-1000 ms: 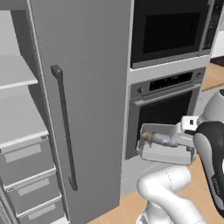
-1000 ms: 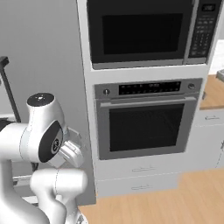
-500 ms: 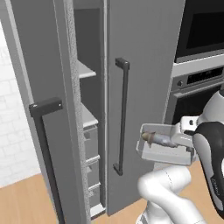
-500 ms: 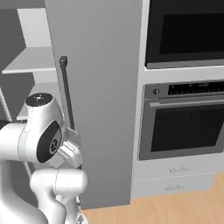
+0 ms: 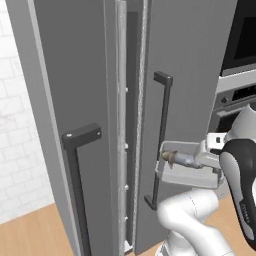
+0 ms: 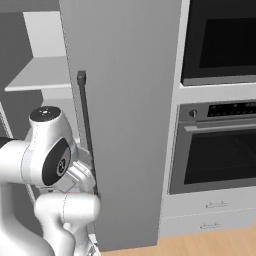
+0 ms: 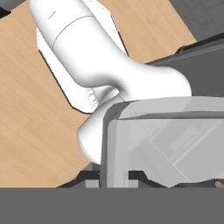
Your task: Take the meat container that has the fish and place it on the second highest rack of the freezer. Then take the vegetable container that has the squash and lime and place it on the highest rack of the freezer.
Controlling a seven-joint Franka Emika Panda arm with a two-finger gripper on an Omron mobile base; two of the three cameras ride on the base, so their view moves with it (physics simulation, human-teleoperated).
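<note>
The gripper is pinched on the meat container with the fish; it hangs right of the freezer, long axis pointing toward the door gap, shelves beyond.

Even, flat rendered light, no glare. Soft shade inside the freezer gap at 12 o'clock. Edges sharp; hand view slightly coarse.

No legible text — (none anywhere)
</note>
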